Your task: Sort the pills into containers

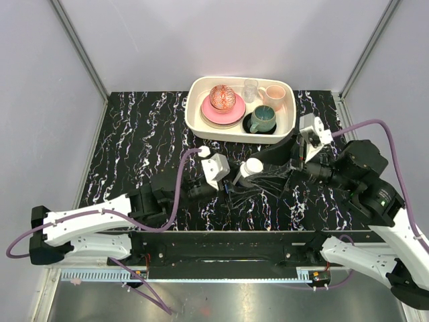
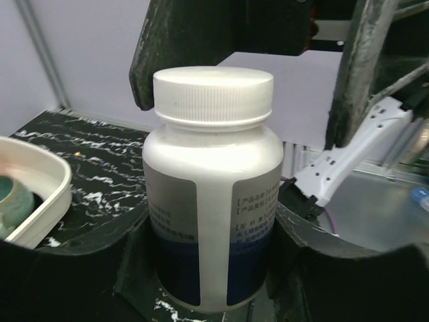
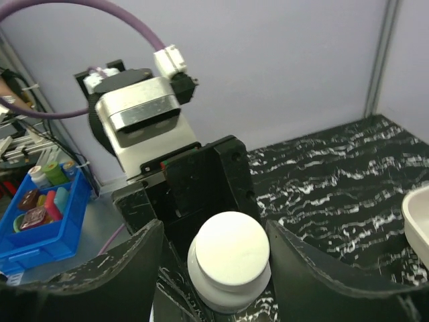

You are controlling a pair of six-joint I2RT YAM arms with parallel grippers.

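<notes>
The white pill bottle (image 2: 213, 201) is held upright above the bench (image 1: 134, 147) with its cap (image 3: 229, 249) fitted. The left gripper (image 2: 212, 275) has its jaws closed against the bottle's lower body, one jaw on each side. The right gripper (image 3: 216, 265) has its jaws spread to either side of the cap. A gap shows beside the cap, which sits close against one of them.

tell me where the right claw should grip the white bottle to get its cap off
Grip the ribbed rim of the cap, coming straight down with a finger on each side. The white bottle is upright, and the left claw holds its lower body, leaving the cap free. The right claw is open around it.
</notes>
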